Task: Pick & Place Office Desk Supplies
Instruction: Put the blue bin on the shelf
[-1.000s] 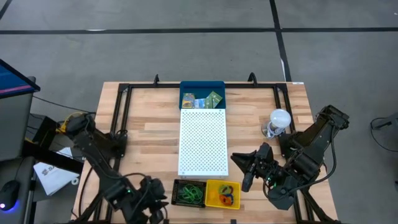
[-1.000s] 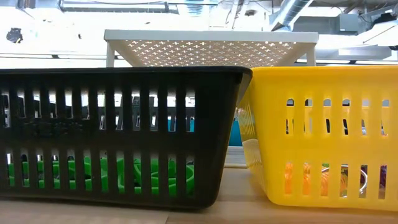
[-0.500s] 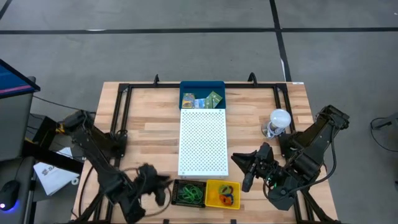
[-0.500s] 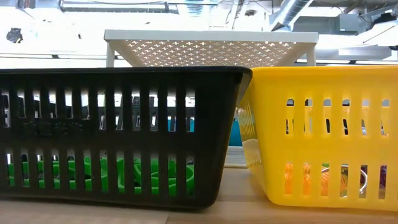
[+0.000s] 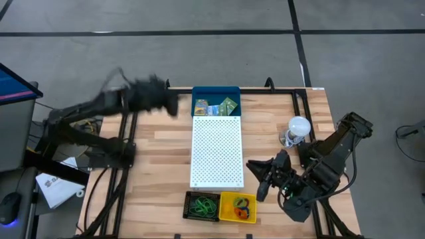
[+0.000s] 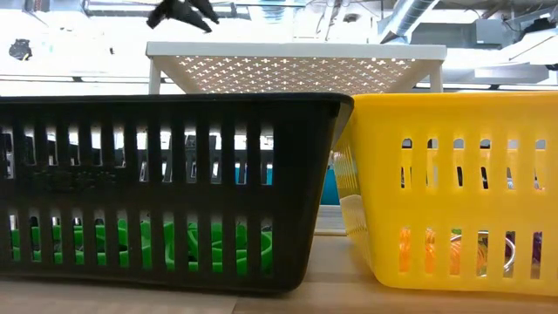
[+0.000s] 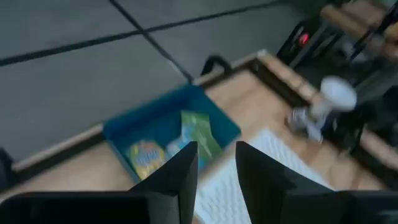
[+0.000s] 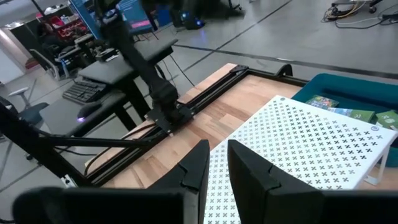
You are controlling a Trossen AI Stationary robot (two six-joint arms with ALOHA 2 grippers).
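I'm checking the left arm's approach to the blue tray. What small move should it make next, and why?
Probably ease the left hand rightward over the blue tray, then lower it. It sits just left of the tray, empty, fingers slightly apart, and the packets lie inside at the white board's far end.

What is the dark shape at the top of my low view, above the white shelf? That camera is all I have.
Observer: It's the left end effector, up beside the blue tray at the table's far edge.
Operator: Is it carrying anything?
Observer: No. The left wrist view shows its fingers apart with nothing between them.
Operator: What is in that tray?
Observer: A few printed packets in green, blue and yellow.
Operator: And the right arm?
Observer: The right end effector sits beside the perforated board, near the yellow basket.
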